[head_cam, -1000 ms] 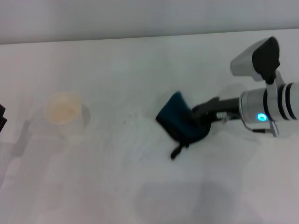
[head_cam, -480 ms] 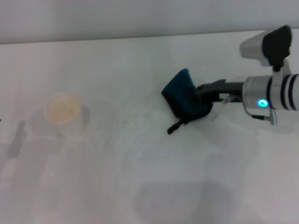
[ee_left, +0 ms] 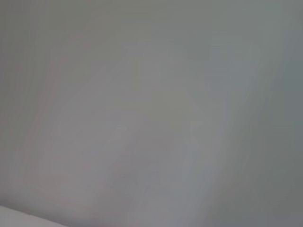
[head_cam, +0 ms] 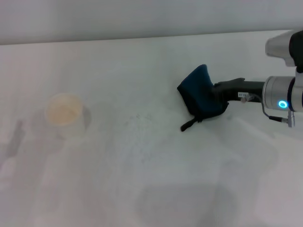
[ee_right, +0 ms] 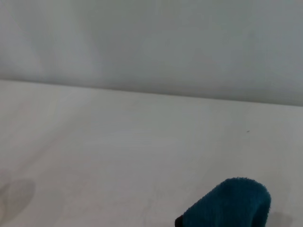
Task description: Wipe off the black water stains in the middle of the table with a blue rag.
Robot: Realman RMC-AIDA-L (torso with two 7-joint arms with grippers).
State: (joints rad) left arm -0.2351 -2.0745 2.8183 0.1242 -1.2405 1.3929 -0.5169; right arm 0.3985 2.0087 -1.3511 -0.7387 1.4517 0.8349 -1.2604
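Nearest in the head view: bare white table (head_cam: 156, 189), matte, with only faint specks toward the middle (head_cam: 142, 130); no distinct dark blob of black water stains discernible there. To the left, a white paper cup (head_cam: 66, 115) upright on the tabletop, well apart from everything else. Farther back and to the right, the blue rag (head_cam: 201, 97), bunched and tilted up, its black loop tag (head_cam: 189, 125) trailing down to touch the surface. Pinched at the rag's right side by the right gripper (head_cam: 218, 97), dark fingers pressed together on the cloth, arm reaching in from the right edge with a blue light glowing on the wrist. In the right wrist view, just the rag's fuzzy teal top (ee_right: 232, 205) against the tabletop and the wall beyond. Left gripper nowhere in sight; left wrist view only a plain grey blur.
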